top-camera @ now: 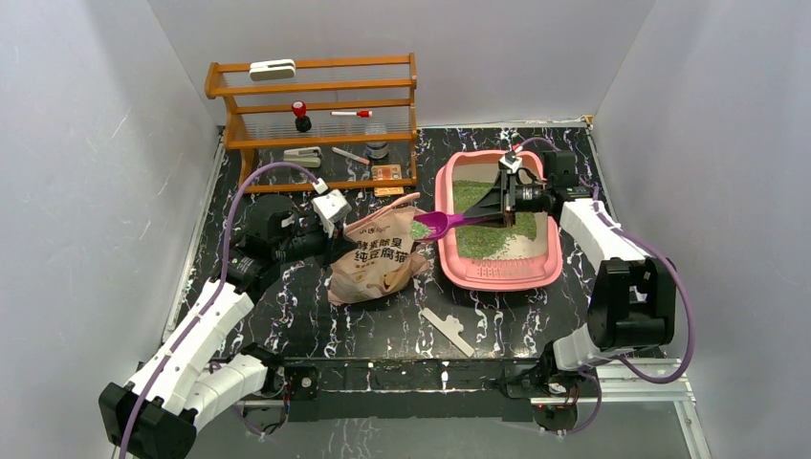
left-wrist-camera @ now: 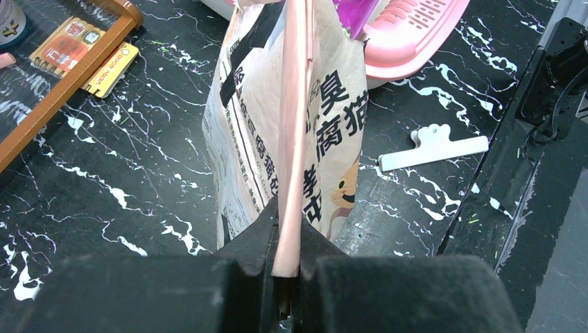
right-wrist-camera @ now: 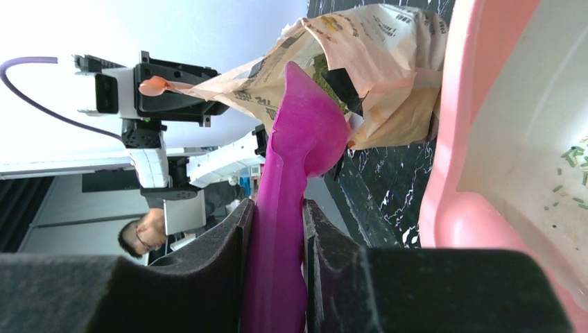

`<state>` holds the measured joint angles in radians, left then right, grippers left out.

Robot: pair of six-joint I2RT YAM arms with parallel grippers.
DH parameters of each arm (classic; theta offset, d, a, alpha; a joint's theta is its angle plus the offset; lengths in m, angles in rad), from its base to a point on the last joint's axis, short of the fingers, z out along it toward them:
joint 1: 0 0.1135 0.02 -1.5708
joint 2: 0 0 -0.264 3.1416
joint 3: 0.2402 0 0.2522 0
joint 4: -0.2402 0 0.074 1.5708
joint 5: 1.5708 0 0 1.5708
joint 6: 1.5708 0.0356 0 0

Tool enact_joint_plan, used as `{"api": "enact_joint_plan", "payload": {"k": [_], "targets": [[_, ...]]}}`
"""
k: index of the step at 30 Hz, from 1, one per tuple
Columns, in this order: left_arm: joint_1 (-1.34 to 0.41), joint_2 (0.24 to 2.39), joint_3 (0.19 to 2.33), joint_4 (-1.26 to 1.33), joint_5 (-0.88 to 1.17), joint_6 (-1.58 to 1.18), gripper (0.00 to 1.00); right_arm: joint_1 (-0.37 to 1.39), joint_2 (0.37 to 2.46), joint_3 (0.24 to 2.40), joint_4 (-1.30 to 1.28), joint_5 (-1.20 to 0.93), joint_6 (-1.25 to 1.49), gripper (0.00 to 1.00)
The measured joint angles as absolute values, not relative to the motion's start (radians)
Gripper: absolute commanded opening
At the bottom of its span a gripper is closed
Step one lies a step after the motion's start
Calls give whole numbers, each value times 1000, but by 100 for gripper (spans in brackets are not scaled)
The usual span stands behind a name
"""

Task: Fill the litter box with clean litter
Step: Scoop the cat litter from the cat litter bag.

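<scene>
The pink litter box [top-camera: 449,271] sits right of centre with a layer of green clean litter [top-camera: 483,241] inside; its rim [right-wrist-camera: 451,139] and cream wall with a few granules [right-wrist-camera: 572,159] show in the right wrist view. A beige cat-printed bag [top-camera: 375,256] stands just left of the box. My left gripper [top-camera: 337,212] is shut on the bag's pink top strip [left-wrist-camera: 292,139]. My right gripper [top-camera: 504,216] is shut on the handle of a purple scoop [top-camera: 438,223], whose bowl [right-wrist-camera: 308,128] carries green granules between the bag's mouth and the box's left rim.
A wooden shelf rack [top-camera: 316,120] with small items stands at the back left. A white clip [top-camera: 448,330] lies on the black marbled table in front of the box, also seen as the white clip [left-wrist-camera: 433,147]. White walls enclose the table.
</scene>
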<state>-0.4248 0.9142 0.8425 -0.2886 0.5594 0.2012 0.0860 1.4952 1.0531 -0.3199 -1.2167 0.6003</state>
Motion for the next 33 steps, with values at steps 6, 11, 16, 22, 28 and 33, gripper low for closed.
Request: {"api": "enact_joint_plan", "payload": {"k": [6,11,16,22,28,33], "targets": [[-425,915,842,-289,559,201,0,81,1452,970,-173,-1234,725,0],[-425,915,842,-288,562,200,0,110,1419,884,-20,-1213,857,0],[-426,926,853,-295,566,202,0,111,1412,859,72,-1207,936,0],[-426,926,853,-295,567,202,0,89,1408,838,112,-1211,974,0],[-426,926,853,-295,567,202,0,66,1376,820,79,-1221,947,0],[-426,926,853,-295,570,202,0,51,1371,823,20,-1227,896,0]]}}
